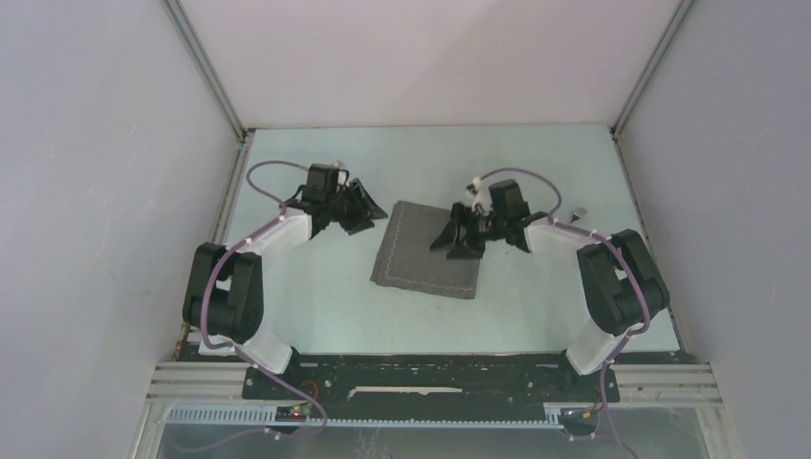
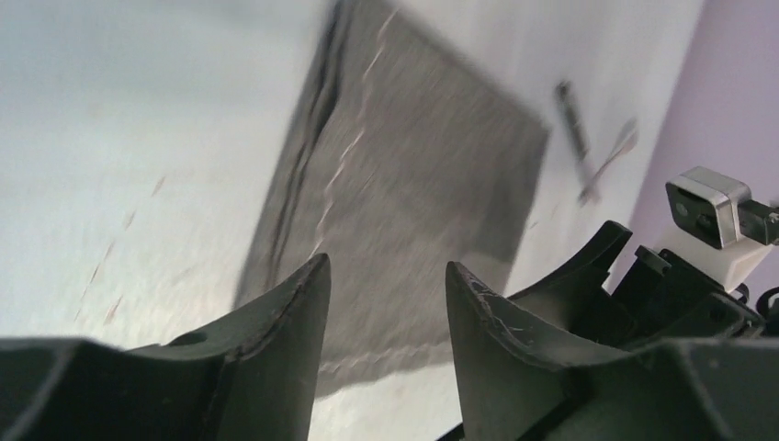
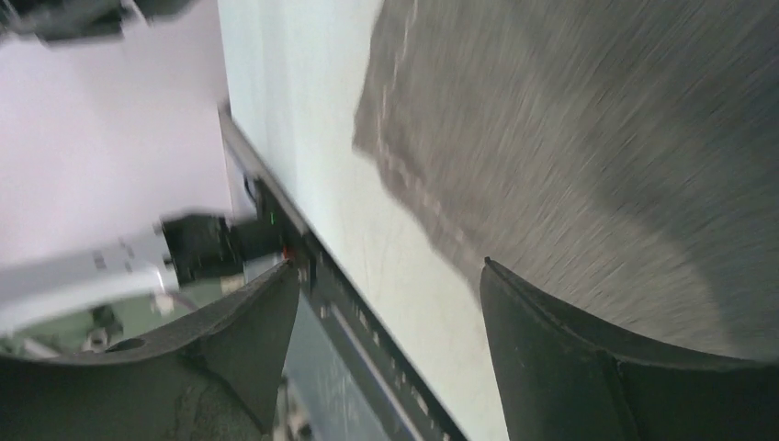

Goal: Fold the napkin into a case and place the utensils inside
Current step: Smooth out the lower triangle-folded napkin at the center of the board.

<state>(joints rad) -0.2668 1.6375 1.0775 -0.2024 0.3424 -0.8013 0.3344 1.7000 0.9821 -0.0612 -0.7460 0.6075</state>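
Folding half done: your napkin (image 1: 426, 253) lies layered flat.
Utensils (image 2: 574, 129) wait outside; left gripper (image 2: 386, 271) and right gripper (image 3: 390, 266) gape empty.

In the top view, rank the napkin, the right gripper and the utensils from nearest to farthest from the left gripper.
From the left gripper:
1. the napkin, just to its right, mid-scene.
2. the right gripper, over the napkin's right edge.
3. the utensils, farthest right, past that gripper.
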